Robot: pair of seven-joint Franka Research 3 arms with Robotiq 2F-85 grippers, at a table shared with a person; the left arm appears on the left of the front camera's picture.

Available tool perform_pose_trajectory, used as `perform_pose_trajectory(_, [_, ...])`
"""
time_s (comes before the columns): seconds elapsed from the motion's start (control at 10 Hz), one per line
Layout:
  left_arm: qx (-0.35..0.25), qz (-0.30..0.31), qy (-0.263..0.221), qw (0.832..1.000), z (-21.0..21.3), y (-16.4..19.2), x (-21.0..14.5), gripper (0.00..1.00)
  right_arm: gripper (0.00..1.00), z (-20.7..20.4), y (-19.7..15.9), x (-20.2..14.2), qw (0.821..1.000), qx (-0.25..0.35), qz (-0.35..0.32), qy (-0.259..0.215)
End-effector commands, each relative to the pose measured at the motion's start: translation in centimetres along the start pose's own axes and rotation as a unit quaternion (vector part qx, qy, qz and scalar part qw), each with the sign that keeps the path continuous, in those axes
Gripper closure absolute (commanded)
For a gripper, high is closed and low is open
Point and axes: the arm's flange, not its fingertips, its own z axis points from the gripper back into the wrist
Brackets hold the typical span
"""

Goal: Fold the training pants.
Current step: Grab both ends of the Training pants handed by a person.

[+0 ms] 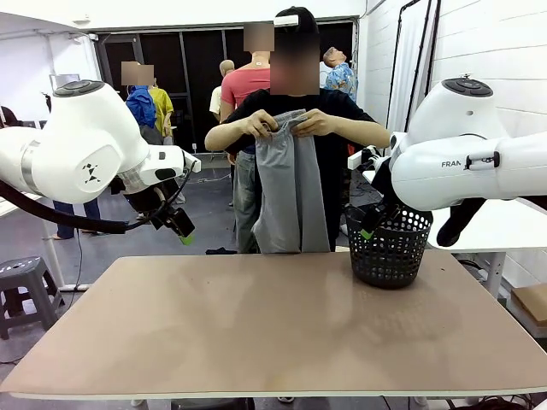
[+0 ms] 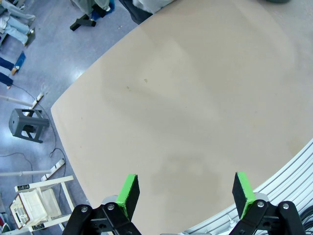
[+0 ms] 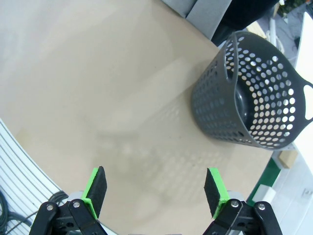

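A person at the far side of the table holds the light grey training pants (image 1: 289,192) up by the waistband with both hands (image 1: 291,125), the legs hanging down behind the far edge. A strip of the grey cloth (image 3: 198,10) shows at the top of the right wrist view. My left gripper (image 1: 181,231) hangs raised over the table's left side, and in its wrist view the left gripper (image 2: 185,194) is open with nothing between the pads. My right gripper (image 1: 367,229) sits raised beside the basket, and in its wrist view the right gripper (image 3: 156,188) is open and holds nothing.
A black mesh basket (image 1: 389,246) stands on the tan table (image 1: 256,333) at its far right; the basket (image 3: 252,95) lies just ahead of my right fingers. A grey stool (image 1: 24,286) stands on the floor to the left. Other people stand farther back.
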Motion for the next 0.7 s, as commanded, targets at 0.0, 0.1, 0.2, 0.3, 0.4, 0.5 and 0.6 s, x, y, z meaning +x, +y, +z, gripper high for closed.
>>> perform_pose_trajectory(0.0, [0.000, -0.001, -0.003, 1.000, 0.02, 0.07, 0.03, 0.00, 0.00, -0.18, 0.03, 0.12, 1.000, 0.001, 0.001, -0.003])
perform_pose_trajectory(0.1, [0.000, -0.001, -0.003, 1.000, 0.02, 0.07, 0.03, 0.00, 0.00, -0.18, 0.03, 0.12, 1.000, 0.001, 0.001, -0.003])
perform_pose_trajectory(0.2, [0.000, -0.001, -0.003, 1.000, 0.02, 0.07, 0.03, 0.00, 0.00, -0.18, 0.03, 0.12, 1.000, 0.001, 0.001, -0.003])
perform_pose_trajectory(0.3, [0.000, -0.001, -0.003, 1.000, 0.02, 0.07, 0.03, 0.00, 0.00, -0.18, 0.03, 0.12, 1.000, 0.001, 0.001, -0.003])
perform_pose_trajectory(0.4, [0.000, -0.001, -0.003, 1.000, 0.02, 0.07, 0.03, 0.00, 0.00, -0.18, 0.03, 0.12, 1.000, 0.001, 0.001, -0.003])
perform_pose_trajectory(0.5, [0.000, -0.001, -0.003, 1.000, 0.02, 0.07, 0.03, 0.00, 0.00, -0.18, 0.03, 0.12, 1.000, 0.001, 0.001, -0.003])
perform_pose_trajectory(0.6, [0.000, -0.001, -0.003, 1.000, 0.02, 0.07, 0.03, 0.00, 0.00, -0.18, 0.03, 0.12, 1.000, 0.001, 0.001, -0.003])
